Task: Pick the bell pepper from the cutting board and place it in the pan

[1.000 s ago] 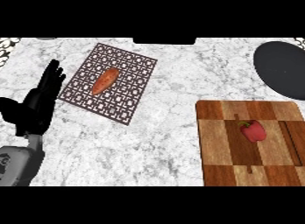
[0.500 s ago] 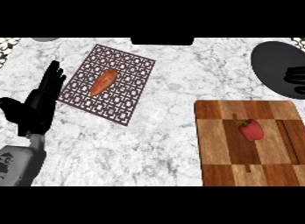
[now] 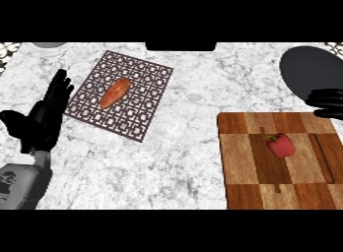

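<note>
The right hand (image 3: 336, 104) is shown fingers apart, nothing held, with the pepper (image 3: 281, 145) just below-left (untouched). The pepper could be knocked aside if approached low. The left hand (image 3: 40, 118) rests with fingers straight.

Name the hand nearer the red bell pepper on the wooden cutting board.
Right. The right hand hovers just beyond the red bell pepper, over the board's far right corner. The left hand rests open far across the counter.

white-grey marble counter (image 3: 174, 147), patterned tile (image 3: 0, 51) at the far corners.
</note>
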